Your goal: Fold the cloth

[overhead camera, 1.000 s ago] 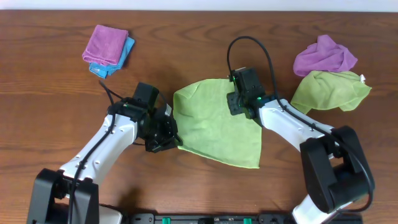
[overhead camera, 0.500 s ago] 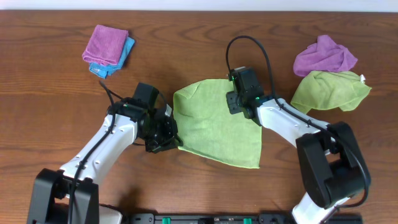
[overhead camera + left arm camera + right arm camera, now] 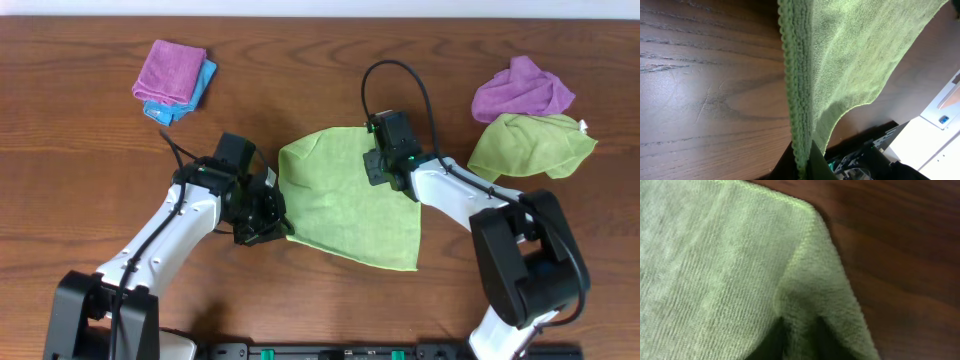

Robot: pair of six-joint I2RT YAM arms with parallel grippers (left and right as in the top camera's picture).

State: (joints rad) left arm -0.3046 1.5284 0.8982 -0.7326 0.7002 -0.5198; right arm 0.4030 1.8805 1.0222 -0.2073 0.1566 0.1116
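Note:
A lime green cloth [image 3: 345,200] lies spread on the wooden table at the centre. My left gripper [image 3: 277,222] is shut on its left edge near the front corner; the left wrist view shows the hemmed edge [image 3: 799,115] pinched between the fingers [image 3: 802,167]. My right gripper [image 3: 385,168] is closing on the cloth's far right edge; the right wrist view shows a fold of the cloth [image 3: 810,300] bunched between the fingers [image 3: 797,342].
A folded purple cloth [image 3: 168,70] lies on a blue one [image 3: 196,88] at the far left. A crumpled purple cloth [image 3: 522,90] and a crumpled green cloth [image 3: 530,145] lie at the far right. The table's front edge is close below the arms.
Almost nothing has moved. The right gripper has shifted very slightly left at the cloth's far edge. The left arm and the cloth's outline look the same.

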